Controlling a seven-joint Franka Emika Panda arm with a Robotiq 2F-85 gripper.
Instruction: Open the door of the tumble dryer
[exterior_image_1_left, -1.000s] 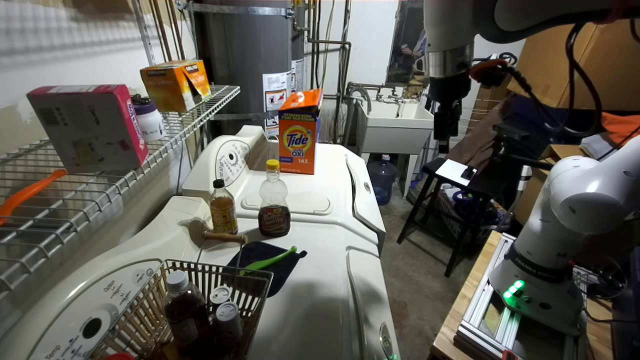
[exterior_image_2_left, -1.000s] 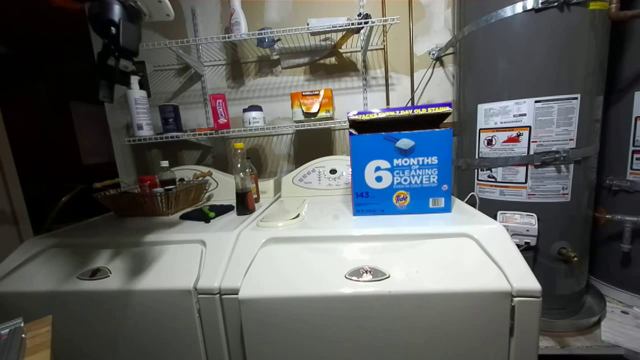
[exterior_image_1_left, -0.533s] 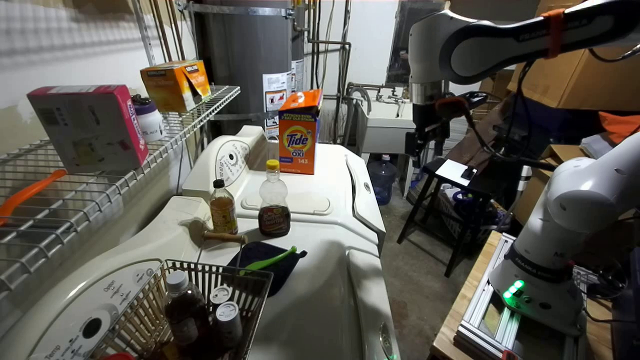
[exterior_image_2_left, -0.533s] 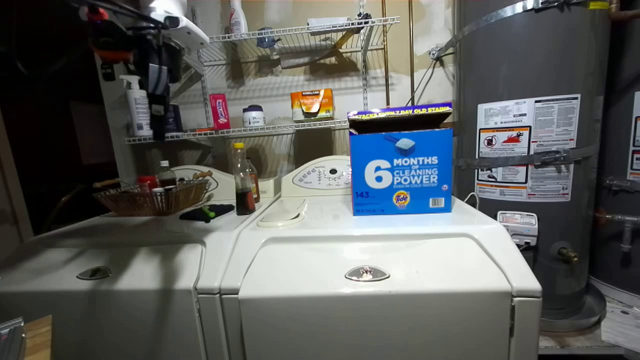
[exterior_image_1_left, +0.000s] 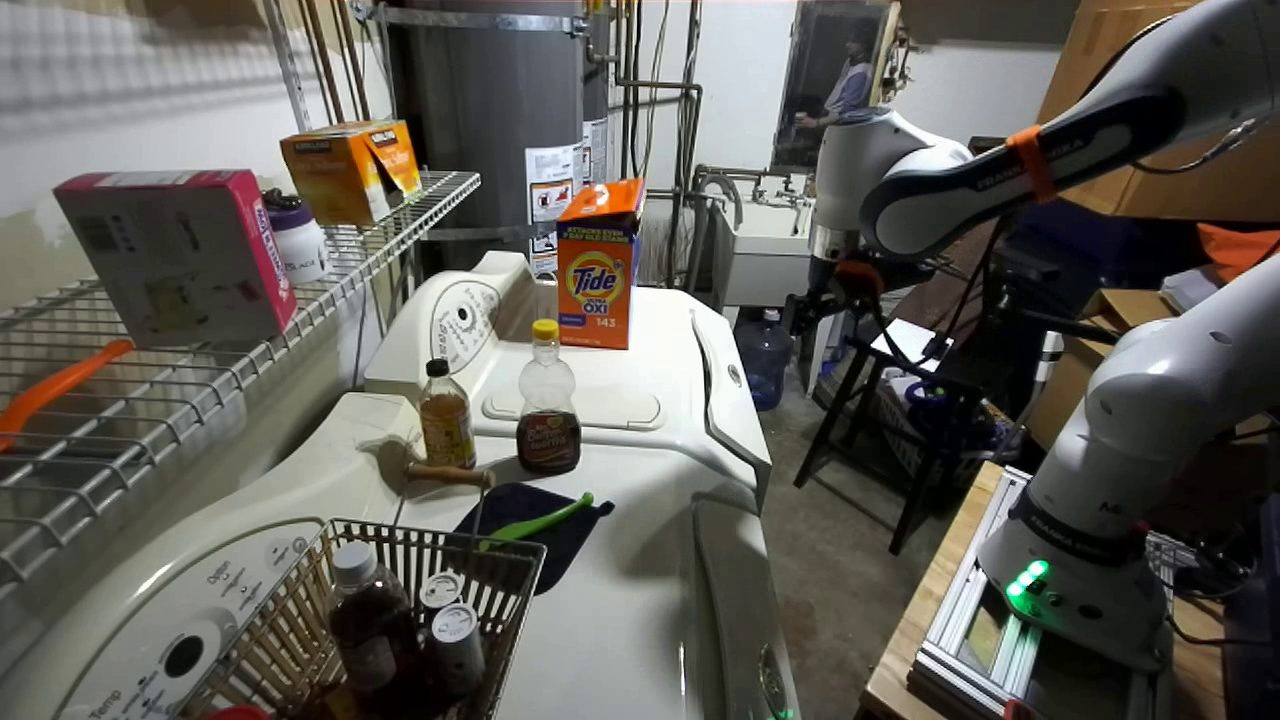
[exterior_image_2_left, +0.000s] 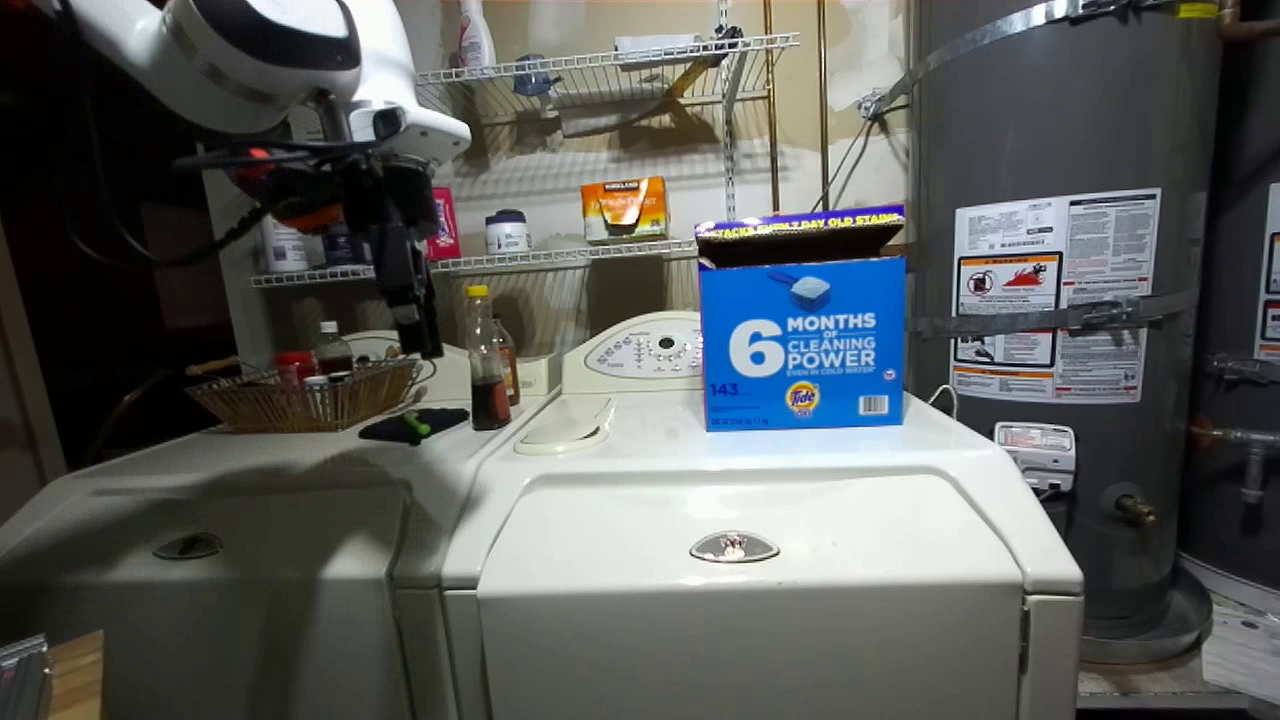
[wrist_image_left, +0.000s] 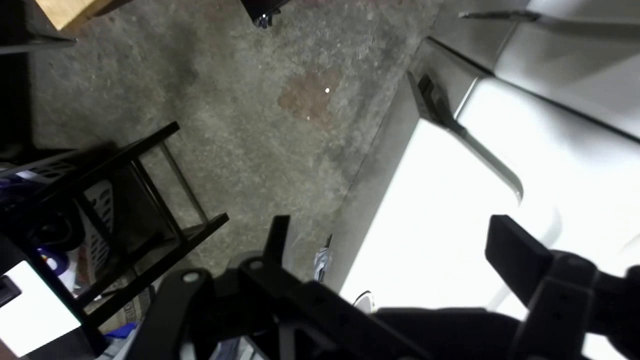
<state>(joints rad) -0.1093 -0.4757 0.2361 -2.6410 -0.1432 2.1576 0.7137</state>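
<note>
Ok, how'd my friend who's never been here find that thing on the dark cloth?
Start with the white laundry machine bearing the slatted basket. Right beside the basket lies the dark cloth, with the slim curved thing across it. Unlike the basket, the cloth and the nearby yellow-capped bottle, it's bright green.

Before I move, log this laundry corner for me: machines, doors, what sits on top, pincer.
Machines: basket-side machine and Tide-side machine, white, side by side
Doors: basket-side door and Tide-side door, neither swung open
Basket-side top: slatted basket of containers, yellow-capped syrup bottle, black-capped bottle, green tool across a dark cloth
Tide-side top: Tide Ultra Oxi box, flap raised
Pincer: jaws wide apart, nothing between them, not seen touching either door
Unclear: which machine dries
</note>
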